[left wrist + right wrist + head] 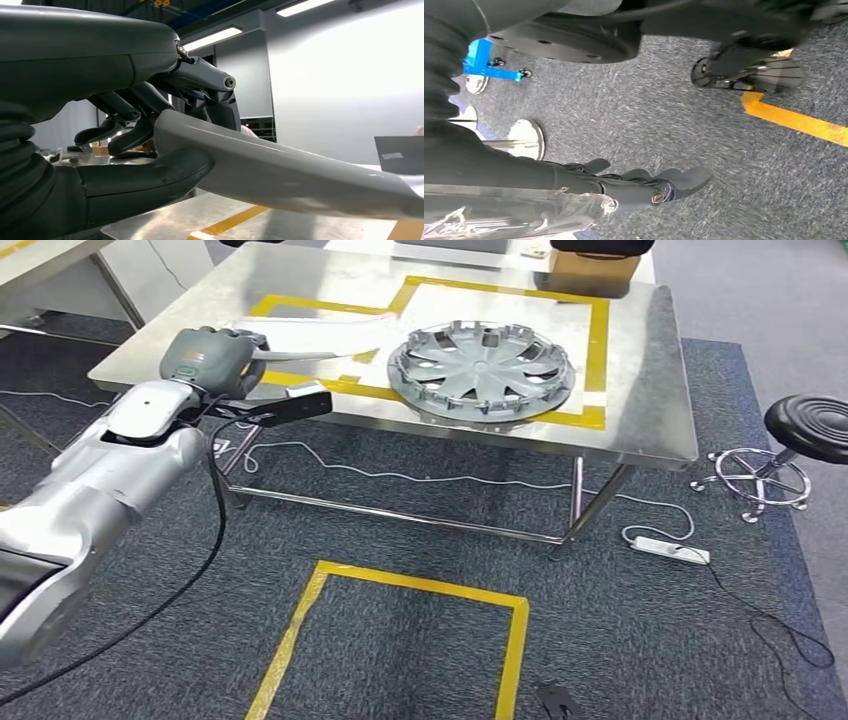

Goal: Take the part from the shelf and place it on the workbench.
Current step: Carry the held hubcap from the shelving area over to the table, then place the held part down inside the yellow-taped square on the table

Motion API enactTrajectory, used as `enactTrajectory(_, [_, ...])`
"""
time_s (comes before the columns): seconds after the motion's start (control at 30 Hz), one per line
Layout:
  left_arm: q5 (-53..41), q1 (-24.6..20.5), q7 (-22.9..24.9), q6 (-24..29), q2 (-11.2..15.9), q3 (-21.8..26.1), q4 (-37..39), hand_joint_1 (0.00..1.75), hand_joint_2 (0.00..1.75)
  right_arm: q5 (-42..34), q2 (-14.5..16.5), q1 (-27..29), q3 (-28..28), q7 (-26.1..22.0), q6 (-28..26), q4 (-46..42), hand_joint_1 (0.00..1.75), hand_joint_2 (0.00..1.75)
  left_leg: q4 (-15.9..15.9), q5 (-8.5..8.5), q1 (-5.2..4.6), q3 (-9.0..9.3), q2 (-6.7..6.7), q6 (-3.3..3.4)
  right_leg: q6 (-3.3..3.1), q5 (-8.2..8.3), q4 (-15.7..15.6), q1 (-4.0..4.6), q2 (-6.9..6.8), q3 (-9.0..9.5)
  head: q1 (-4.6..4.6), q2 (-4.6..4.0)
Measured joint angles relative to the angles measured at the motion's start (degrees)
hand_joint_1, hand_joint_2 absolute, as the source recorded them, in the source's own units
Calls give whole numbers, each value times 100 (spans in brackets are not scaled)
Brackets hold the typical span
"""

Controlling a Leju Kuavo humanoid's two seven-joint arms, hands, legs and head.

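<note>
One steel tabletop [640, 390] stands ahead, marked with one rectangle of yellow tape [598, 350]. On it lies one silver hubcap [482, 370], flat, inside the taped rectangle towards its near edge. One cardboard box [592, 270] sits at the far edge of the tabletop; what it holds cannot be told.

One long pale grey part [280, 172] is in the left hand [212, 358], which is at the tabletop's near left corner. The part reaches out from the hand over the tabletop towards the hubcap, its far end just beside the hubcap's left rim. In the left wrist view the thick thumb lies under the part and the dark fingers [125, 132] curl down over its near end, so the part is pinched between them, above the metal surface.

The right hand [639, 187] hangs down over the grey carpet [664, 110], its fingers loosely apart and holding nothing.

On the floor there are one black round stool [812, 425] to the right, one white power strip [672, 550] with its cable, and one yellow taped square [400, 585] in front of the tabletop.
</note>
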Motion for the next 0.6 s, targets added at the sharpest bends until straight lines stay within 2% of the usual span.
enactTrajectory(0.03, [-1, 5, 0, -1, -2, -1, 1, 175, 175, 0, 0, 7, 0, 1, 0, 1, 0, 175, 1, -42, -13, 46, -5, 3, -7, -24, 170, 2, 0, -181, 4, 0])
enactTrajectory(0.07, [-3, 9, 0, -1, -4, -1, 1, 175, 175, 0, 0, 12, 0, 1, 0, 1, 0, 175, 2, -88, -25, 101, -8, 3, -23, 54, 144, 4, 1, -272, 6, 0])
enactTrajectory(0.1, [-5, 10, 0, -2, -8, -1, 1, 175, 175, 0, 0, 14, 0, 0, 0, 1, 0, 175, 2, -136, -35, 166, -10, 0, -46, 240, -77, 8, 1, -260, 6, 0])
enactTrajectory(0.17, [-9, 3, 1, -5, -23, -1, 1, 175, 175, 0, 0, 10, 0, -1, -2, 0, 0, 175, 3, -242, -49, 302, -11, -23, -117, 813, -837, 28, 1, -63, 6, 0])
enactTrajectory(0.23, [-18, -19, 5, -16, -39, -3, 1, 175, 175, 0, 0, -2, 0, 1, -2, 0, 0, 175, -1, -325, -55, 376, -14, -75, -181, 1107, -1368, 61, -1, 123, 2, 0])
enactTrajectory(0.37, [-29, -71, 16, -33, -54, 1, 0, 175, 175, 7, -1, -24, 0, 4, -2, 1, 0, 175, 137, -401, -48, 375, 4, -191, -287, 1064, -1491, 70, 6, 263, -4, 0])
enactTrajectory(0.4, [-29, -87, 16, -33, -56, 3, -1, 175, 175, 11, -2, -32, 0, 5, -4, 0, 0, 175, 319, -465, -46, 273, 12, -214, -314, 1044, -1497, 62, 8, 304, -7, 0])
enactTrajectory(0.43, [-29, -97, 15, -33, -58, 4, -1, 175, 175, 16, -2, -42, 0, 5, -5, 0, 0, 175, 605, -555, -44, 94, 20, -232, -338, 1017, -1502, 59, 8, 337, -6, 0])
enactTrajectory(0.5, [-29, -92, 15, -33, -58, 3, 2, 175, 175, 22, -2, -66, 0, 5, -5, 0, 0, 175, 1288, -778, -45, -380, 23, -263, -373, 948, -1501, 61, 10, 397, -7, 0])
enactTrajectory(0.53, [-29, -76, 15, -33, -55, 3, 6, 175, 175, 24, -2, -69, 0, 5, -4, 0, 0, 175, 1498, -822, -45, -572, 24, -269, -378, 907, -1501, 61, 16, 439, -9, 0])
enactTrajectory(0.57, [-29, -61, 15, -33, -50, 4, 9, 175, 175, 25, -2, -65, 0, 5, -4, 0, 0, 175, 1550, -772, -44, -685, 24, -268, -378, 863, -1499, 61, 25, 489, -11, 0])
enactTrajectory(0.6, [-29, -53, 15, -32, -48, 4, 12, 175, 175, 27, -2, -57, 0, 5, -4, 0, 0, 175, 1410, -602, -44, -703, 24, -259, -368, 812, -1497, 61, 34, 552, -11, 0])
